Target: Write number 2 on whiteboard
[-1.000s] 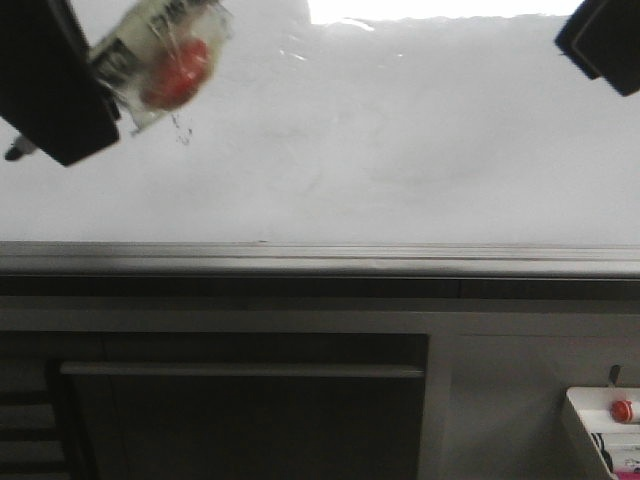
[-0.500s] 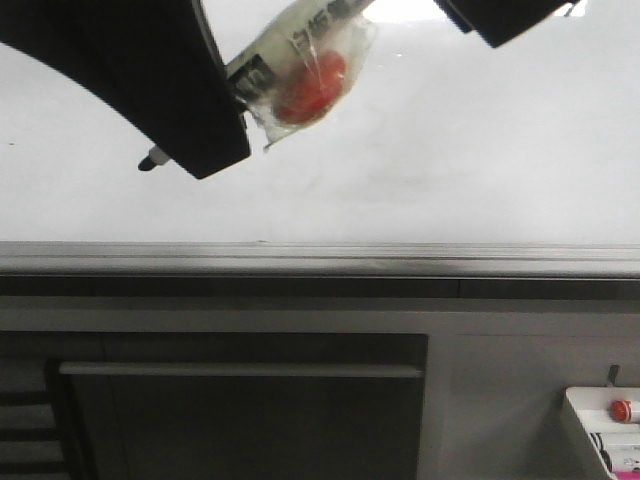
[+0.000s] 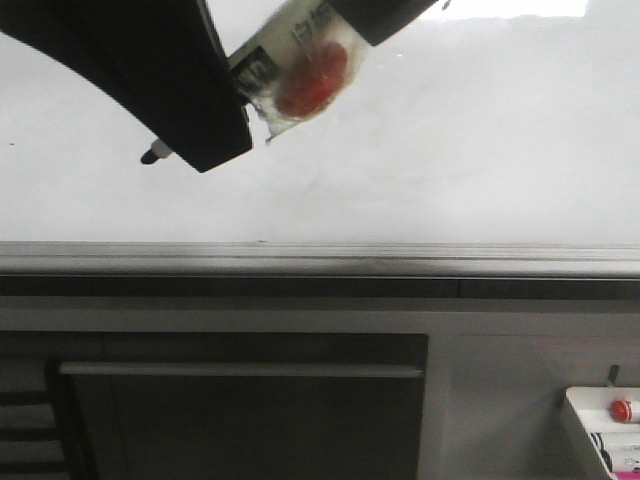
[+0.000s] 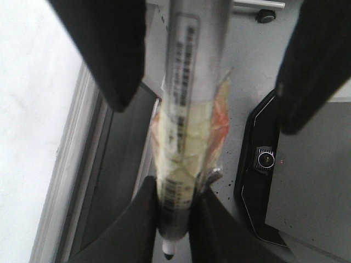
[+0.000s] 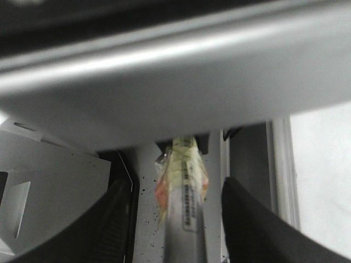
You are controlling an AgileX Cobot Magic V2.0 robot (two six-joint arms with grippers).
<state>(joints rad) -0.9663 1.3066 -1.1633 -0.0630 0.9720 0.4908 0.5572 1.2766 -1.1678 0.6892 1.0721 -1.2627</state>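
Compared with half a second ago, our left gripper [image 3: 205, 130] has barely shifted, while the right gripper [image 3: 375, 15] has slid left along the top edge and now overlaps the back end of the marker [image 3: 290, 65], where before there was a gap between them. A second ago the left one sat way off at the left edge, so it's come a good way toward the middle. In the left wrist view the fingers [image 4: 140, 213] are pinched tight on the marker [image 4: 184, 120] near its tip, with crinkly tape wrapped around the barrel. In the right wrist view the fingers [image 5: 115, 219] stand apart on either side of the marker [image 5: 184, 192] without clearly touching it. The whiteboard [image 3: 480, 150] fills the upper half of the front view, and we can't make out any number 2 on it, just faint smears. Its grey bottom rail [image 3: 400, 258] runs straight across below both arms. Loads of open board sits to the right and below the marker tip [image 3: 152, 156]. The small white tray [image 3: 600, 440] sits at the bottom right, well apart.
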